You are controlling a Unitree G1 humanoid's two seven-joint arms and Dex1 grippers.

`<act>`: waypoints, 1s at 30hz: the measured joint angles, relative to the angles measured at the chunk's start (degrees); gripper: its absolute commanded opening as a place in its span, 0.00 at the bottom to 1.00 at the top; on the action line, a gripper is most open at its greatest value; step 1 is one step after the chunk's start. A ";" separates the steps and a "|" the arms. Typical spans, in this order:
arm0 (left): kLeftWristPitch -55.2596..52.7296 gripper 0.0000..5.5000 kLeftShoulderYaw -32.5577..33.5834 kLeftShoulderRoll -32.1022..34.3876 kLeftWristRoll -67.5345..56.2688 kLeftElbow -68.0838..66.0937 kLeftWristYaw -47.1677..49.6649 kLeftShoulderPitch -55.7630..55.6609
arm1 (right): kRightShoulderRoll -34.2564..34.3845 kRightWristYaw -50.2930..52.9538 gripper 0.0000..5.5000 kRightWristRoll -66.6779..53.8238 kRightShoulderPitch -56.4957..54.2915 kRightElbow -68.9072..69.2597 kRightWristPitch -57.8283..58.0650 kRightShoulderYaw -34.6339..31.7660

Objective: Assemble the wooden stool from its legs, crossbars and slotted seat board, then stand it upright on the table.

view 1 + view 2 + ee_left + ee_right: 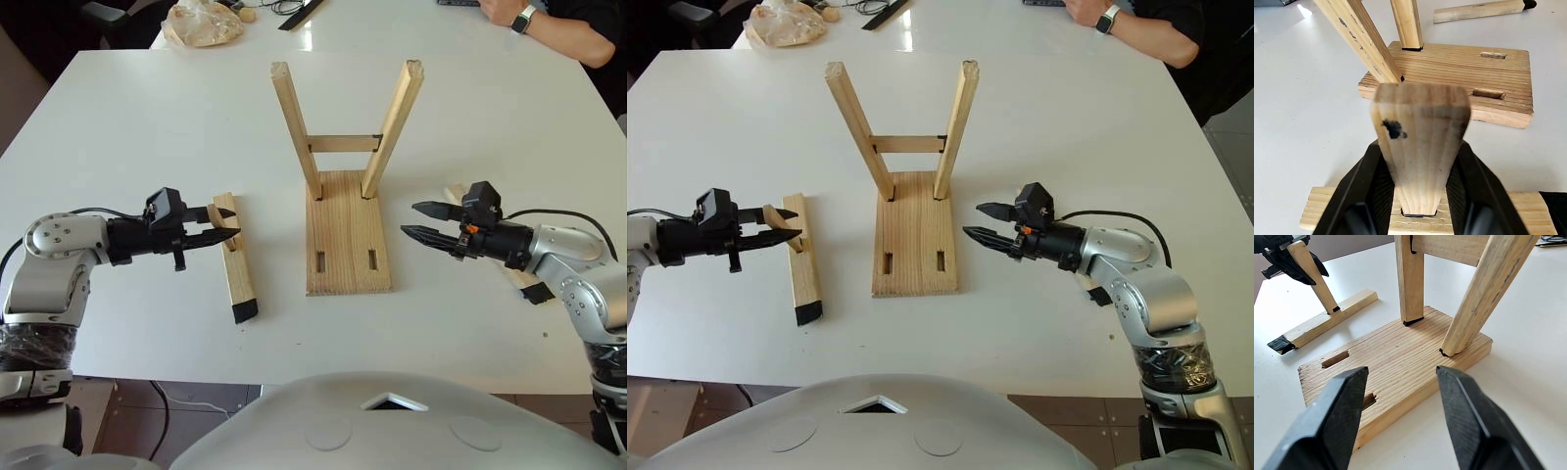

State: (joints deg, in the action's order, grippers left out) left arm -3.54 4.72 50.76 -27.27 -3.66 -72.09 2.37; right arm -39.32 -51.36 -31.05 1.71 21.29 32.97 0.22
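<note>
Half built: left gripper [233, 222] fingers are clamping the second crossbar [1420, 142], right gripper [409, 218] fingers are gaping; the fourth leg [1479, 10] probably needs joining next.

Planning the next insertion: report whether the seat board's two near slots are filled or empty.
Empty: both near slots in the seat board are open holes; legs fill the far pair.

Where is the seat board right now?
In the head views, the seat board lies flat mid-table between the left gripper and right gripper, two legs standing in its far slots.
</note>
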 measured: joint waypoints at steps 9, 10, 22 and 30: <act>0.82 0.24 0.16 -5.32 -2.66 -1.90 5.17 1.65 | -1.10 -2.05 0.47 1.99 -2.10 -2.39 -1.03 1.55; 0.82 0.24 0.16 -5.78 -2.91 -1.84 5.70 1.76 | -1.16 -2.28 0.47 2.04 -2.29 -2.53 -1.05 1.70; 10.01 0.52 -6.08 -8.54 4.55 -7.85 11.11 6.98 | -1.63 -4.18 0.47 2.37 -5.27 -4.76 -1.54 1.85; -0.93 0.61 -0.43 -10.82 -4.02 0.50 15.18 12.56 | -1.67 -4.65 0.47 3.02 -5.71 -5.70 -1.90 1.83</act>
State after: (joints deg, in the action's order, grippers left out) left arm -4.47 4.30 39.94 -31.30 -3.16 -56.91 14.93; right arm -40.98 -56.01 -28.03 -4.00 15.58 31.07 2.06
